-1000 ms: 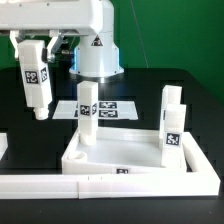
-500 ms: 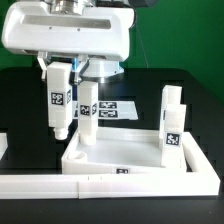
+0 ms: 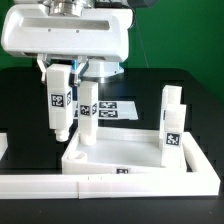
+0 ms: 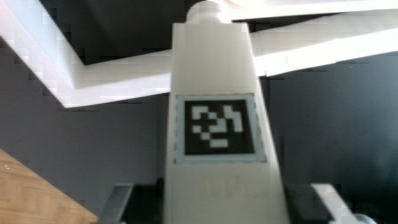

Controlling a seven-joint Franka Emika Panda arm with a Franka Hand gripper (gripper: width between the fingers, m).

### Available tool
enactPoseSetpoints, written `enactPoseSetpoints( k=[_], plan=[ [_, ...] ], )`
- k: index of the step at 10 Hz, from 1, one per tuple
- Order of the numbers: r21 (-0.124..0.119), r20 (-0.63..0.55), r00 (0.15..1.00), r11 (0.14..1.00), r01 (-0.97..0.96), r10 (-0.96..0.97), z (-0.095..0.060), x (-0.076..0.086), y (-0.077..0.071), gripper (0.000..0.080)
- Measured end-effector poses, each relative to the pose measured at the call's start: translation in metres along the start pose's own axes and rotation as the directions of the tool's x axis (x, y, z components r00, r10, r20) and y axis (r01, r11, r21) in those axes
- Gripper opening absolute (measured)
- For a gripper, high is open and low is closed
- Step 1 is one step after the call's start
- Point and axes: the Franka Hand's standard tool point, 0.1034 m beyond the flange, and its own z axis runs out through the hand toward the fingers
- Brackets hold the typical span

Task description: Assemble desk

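Up close, gripper (image 4: pixel 217 195) clamped on tagged leg (image 4: pixel 219 110); outside, above desk top (image 3: pixel 130 152).

One white desk top (image 3: pixel 125 158) sits on the surface. Four white legs are visible: three standing in the top (image 3: pixel 88 112) (image 3: pixel 172 101) (image 3: pixel 171 134), and one (image 3: pixel 61 100) held upright in the air. One marker board (image 3: pixel 118 109) lies behind, and one long white border strip (image 3: pixel 110 186) in front.

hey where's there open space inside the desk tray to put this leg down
The desk top has a bare floor between the upright leg near the exterior view's left and the two legs at its right. The near-left corner, under the held leg, is free but tight beside the upright leg.
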Motion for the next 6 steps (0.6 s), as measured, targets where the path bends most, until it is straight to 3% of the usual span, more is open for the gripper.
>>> enactPoseSetpoints(
  k=[3,6],
  plan=[
    [0.021,-0.002,1.0,1.0,0.003,-0.003,-0.0021,0.0029,-0.0129,0.0288],
    [0.03,0.025,1.0,1.0,0.0,-0.001,-0.0028,-0.001,-0.0134,0.0288]
  ],
)
